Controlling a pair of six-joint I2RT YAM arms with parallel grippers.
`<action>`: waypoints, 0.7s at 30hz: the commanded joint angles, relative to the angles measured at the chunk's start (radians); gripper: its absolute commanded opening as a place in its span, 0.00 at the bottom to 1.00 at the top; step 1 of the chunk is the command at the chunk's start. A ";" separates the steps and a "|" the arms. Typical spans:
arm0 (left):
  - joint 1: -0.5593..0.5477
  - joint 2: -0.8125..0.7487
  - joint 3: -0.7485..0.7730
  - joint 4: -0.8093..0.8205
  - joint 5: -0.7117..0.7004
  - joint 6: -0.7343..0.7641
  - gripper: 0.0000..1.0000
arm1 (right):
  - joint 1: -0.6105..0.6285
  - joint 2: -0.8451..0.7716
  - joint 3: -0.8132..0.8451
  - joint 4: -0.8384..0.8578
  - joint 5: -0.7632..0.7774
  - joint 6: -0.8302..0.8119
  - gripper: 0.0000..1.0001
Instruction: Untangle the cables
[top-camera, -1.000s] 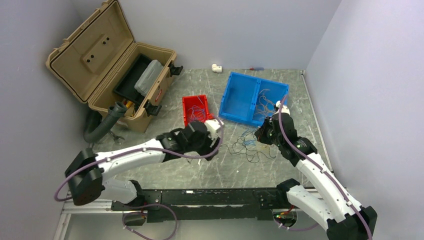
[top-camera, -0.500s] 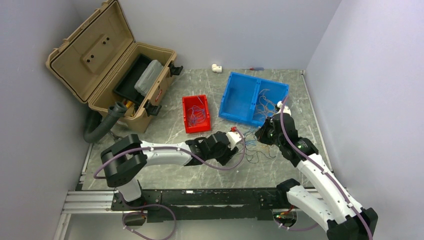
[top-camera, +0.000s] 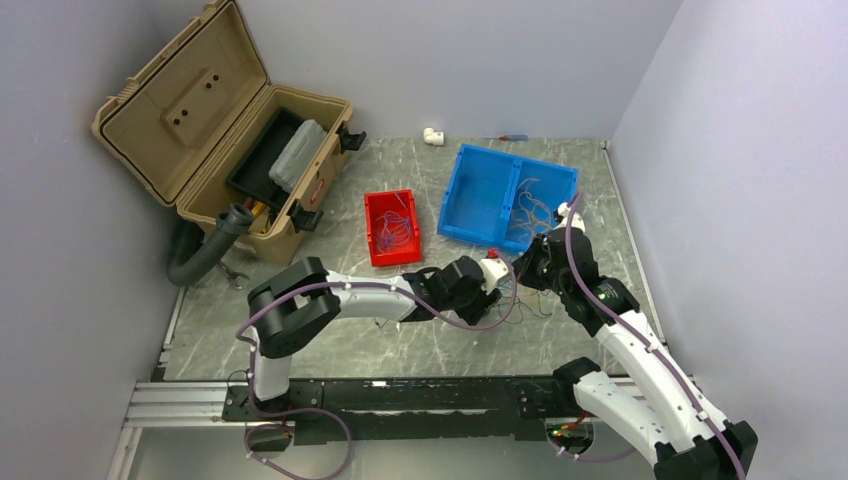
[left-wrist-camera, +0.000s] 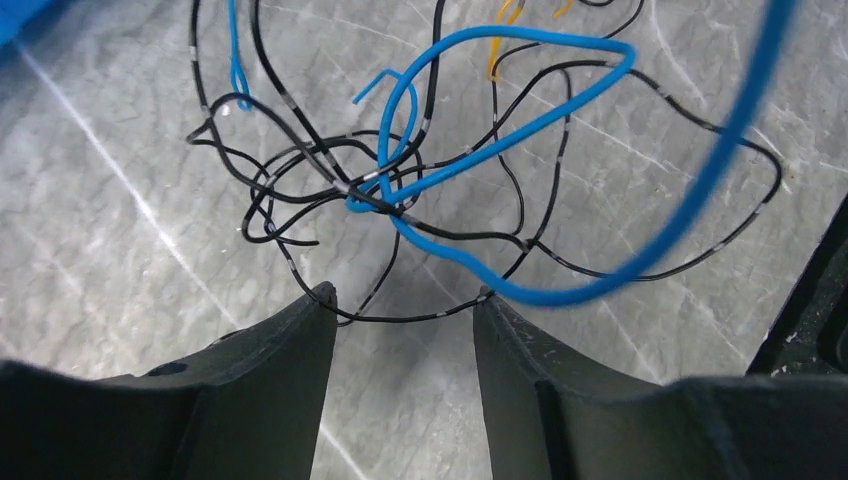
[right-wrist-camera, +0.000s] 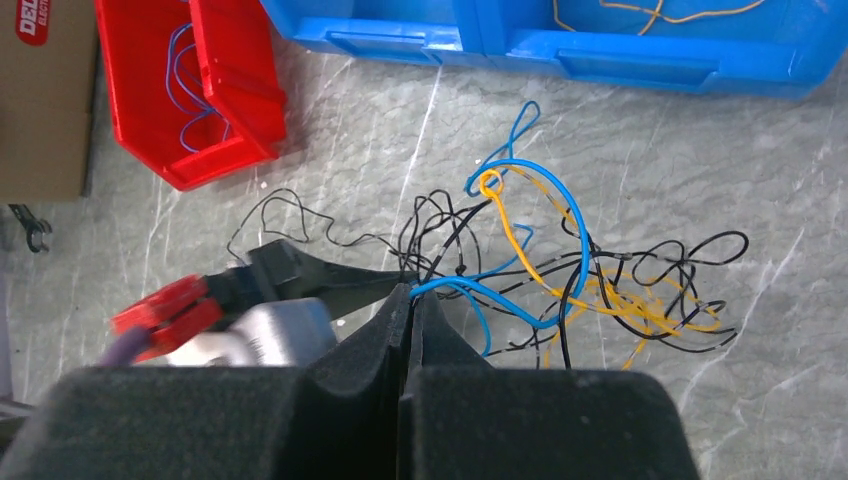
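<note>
Black left gripper (left-wrist-camera: 405, 298) has swung from beside the red bin (top-camera: 395, 258), at 10 o'clock, onto the cables (left-wrist-camera: 392, 203) mid-table. Its arm is stretched low, fingers apart over a black one, so we judge the pull-apart can start. Right gripper (right-wrist-camera: 410, 295), at their 1 o'clock, is pinched tight on a blue one.

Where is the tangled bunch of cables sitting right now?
In the top view the cables lie on the table right of centre, just in front of the blue bin, where the left end effector and right end effector converge.
</note>
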 joint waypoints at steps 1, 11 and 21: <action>-0.003 0.061 0.051 0.043 0.058 -0.048 0.58 | 0.001 -0.021 0.031 0.003 0.003 0.017 0.00; 0.037 0.025 0.023 -0.012 -0.032 -0.116 0.00 | -0.001 -0.054 0.016 -0.109 0.200 0.128 0.00; 0.152 -0.470 -0.303 -0.228 -0.095 -0.191 0.00 | -0.011 -0.106 -0.056 -0.304 0.544 0.462 0.00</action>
